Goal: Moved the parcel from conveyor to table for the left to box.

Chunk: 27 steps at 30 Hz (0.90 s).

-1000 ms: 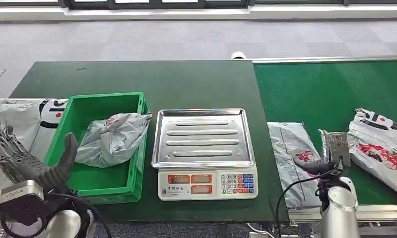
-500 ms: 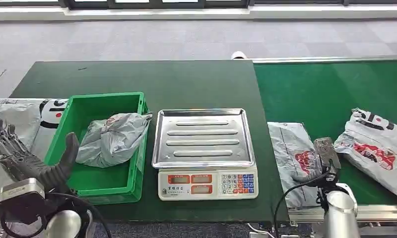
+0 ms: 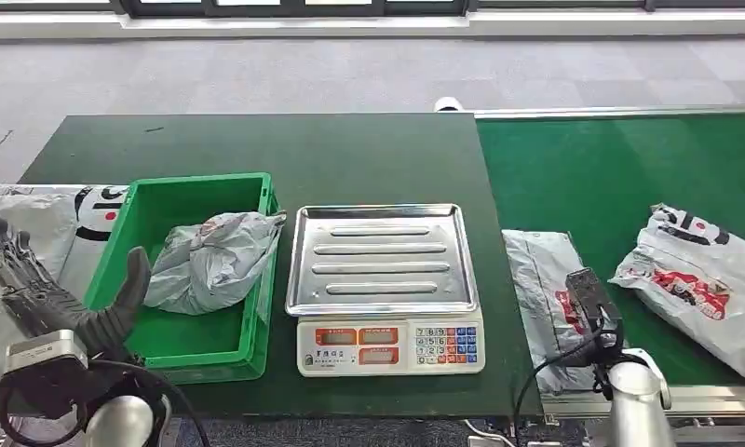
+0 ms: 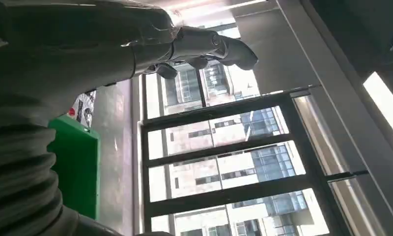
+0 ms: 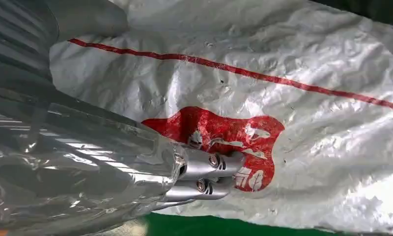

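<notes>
Scale (image 3: pixel 385 284) and green bin (image 3: pixel 194 345) crowd the counter (image 3: pixel 350 149); parcel (image 3: pixel 546 279) lies long axis twelve-to-six under right hand (image 3: pixel 588 296), grip unclear; left hand (image 3: pixel 47 298) spread wide

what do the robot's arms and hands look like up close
Both arms are smooth silver tubes with black cables looped at the wrists. The left robot hand is dark grey, with a thick thumb, slimmer dark fingers and a silver block at its wrist. The right robot hand looks dark, with a grey ribbed cover and shiny metal fingers.

even, bright daylight across the head view, with soft shadows. windows (image 4: pixel 224 147) overexposed in the left wrist view. near hand covers blurred.
</notes>
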Available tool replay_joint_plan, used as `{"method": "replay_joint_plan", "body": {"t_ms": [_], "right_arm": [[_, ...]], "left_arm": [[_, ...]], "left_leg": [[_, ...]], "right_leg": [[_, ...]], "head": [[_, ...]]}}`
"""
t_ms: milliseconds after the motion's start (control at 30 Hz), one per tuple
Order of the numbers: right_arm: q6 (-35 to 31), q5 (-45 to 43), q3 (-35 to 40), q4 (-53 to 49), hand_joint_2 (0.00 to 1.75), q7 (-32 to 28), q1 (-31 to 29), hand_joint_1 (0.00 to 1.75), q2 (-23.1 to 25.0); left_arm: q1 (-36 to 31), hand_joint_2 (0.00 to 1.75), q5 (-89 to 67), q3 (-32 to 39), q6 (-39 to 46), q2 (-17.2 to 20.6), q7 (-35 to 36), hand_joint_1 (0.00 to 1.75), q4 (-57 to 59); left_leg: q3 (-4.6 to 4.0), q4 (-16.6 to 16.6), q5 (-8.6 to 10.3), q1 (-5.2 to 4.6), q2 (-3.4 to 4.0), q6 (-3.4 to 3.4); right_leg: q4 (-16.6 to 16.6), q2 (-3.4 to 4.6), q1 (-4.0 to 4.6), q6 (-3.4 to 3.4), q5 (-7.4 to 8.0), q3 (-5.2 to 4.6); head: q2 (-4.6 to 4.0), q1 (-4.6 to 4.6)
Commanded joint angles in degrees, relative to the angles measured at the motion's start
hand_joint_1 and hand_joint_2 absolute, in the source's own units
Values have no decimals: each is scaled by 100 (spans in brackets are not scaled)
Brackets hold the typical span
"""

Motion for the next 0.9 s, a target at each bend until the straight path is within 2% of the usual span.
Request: {"method": "replay_joint_plan", "body": {"t_ms": [33, 100, 133, 167, 700, 800, 900], "right_arm": [[273, 496, 452, -75, 175, 96, -52, 0, -3], [506, 695, 431, -46, 175, 203, -53, 0, -5], [510, 733, 368, -36, 175, 214, -61, 65, 11], [499, 764, 353, -44, 175, 186, -70, 175, 23], [365, 948, 328, -362, 175, 134, -72, 175, 66], [47, 1045, 316, -865, 175, -1, -6, 175, 237], [64, 1071, 339, -955, 175, 79, -14, 175, 262]], "left_arm": [[-24, 175, -97, 235, -95, -140, 88, 0, 1], [-54, 175, -134, 235, -162, -159, 113, 0, 27], [-65, 175, -151, 237, -172, -174, 122, 0, 37], [-53, 175, -161, 249, -166, -187, 124, 0, 33], [109, 175, -201, 316, -149, -210, 146, 0, -114], [253, 175, -237, 398, -76, -233, 144, 0, -328], [287, 175, -239, 408, -88, -225, 155, 0, -368]], "left_leg": [[6, -8, -1, 2, 20, -3], [6, -5, -1, 1, 18, -3], [10, -13, 1, 2, 22, -5], [12, -18, 3, 1, 23, -6], [13, -13, 1, 2, 7, -4], [13, -16, 0, 0, 14, -5], [8, -11, -2, 0, 21, -5]], "right_leg": [[-8, 8, 2, -1, 4, 2], [-6, 7, 2, -1, 3, 1], [-12, 7, 3, -2, 5, 5], [-18, 5, 3, -2, 8, 7], [-14, -6, 3, -1, 4, 13], [-14, 0, 1, 1, 3, 11], [-8, 8, 0, 0, 3, 5]], "head": [[0, 0], [0, 0], [2, 0], [0, 0], [0, 0], [0, 0], [2, 0]]}}
